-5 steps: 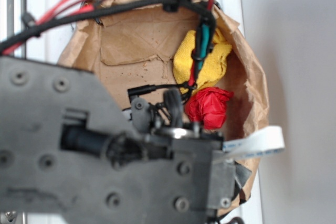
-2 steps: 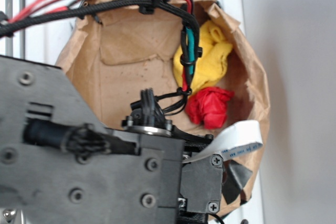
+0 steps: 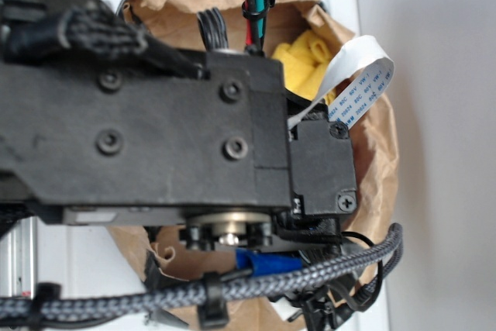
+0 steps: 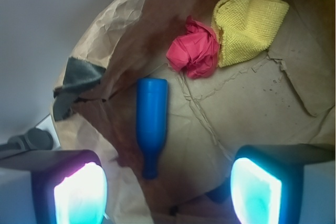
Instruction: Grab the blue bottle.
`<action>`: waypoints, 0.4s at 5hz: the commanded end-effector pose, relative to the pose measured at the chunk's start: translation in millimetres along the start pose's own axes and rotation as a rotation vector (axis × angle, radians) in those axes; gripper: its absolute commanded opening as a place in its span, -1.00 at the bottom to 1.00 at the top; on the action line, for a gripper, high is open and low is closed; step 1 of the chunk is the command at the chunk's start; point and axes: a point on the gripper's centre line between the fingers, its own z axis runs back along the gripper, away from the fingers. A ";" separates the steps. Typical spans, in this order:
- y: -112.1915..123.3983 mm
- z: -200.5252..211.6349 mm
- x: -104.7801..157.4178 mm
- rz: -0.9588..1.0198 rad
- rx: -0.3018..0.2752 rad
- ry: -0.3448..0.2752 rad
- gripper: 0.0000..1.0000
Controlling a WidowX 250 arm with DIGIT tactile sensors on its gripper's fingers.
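Blue bottle [image 4: 151, 120] lies flat on brown paper [image 4: 252, 103] just below-left of red wad [image 4: 193, 53], gripper [image 4: 168, 182] open above it (smooth, light, likely slippery; grab mid-body).

From the exterior view, the blue bottle [image 3: 267, 263] is being mostly hidden by the arm [image 3: 155, 129]; the yellow cloth [image 3: 304, 67] is being half covered too.

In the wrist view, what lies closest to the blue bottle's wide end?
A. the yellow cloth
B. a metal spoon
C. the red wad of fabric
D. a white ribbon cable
C. The red wad of fabric sits just up and to the right of the wide end of the blue bottle, apart from it, while the yellow cloth lies farther off beyond the wad.
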 end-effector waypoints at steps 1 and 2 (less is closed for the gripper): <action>45.4 -26.3 -20.1 -0.015 0.097 -0.158 1.00; 43.4 -32.5 -50.1 -0.053 0.100 -0.149 1.00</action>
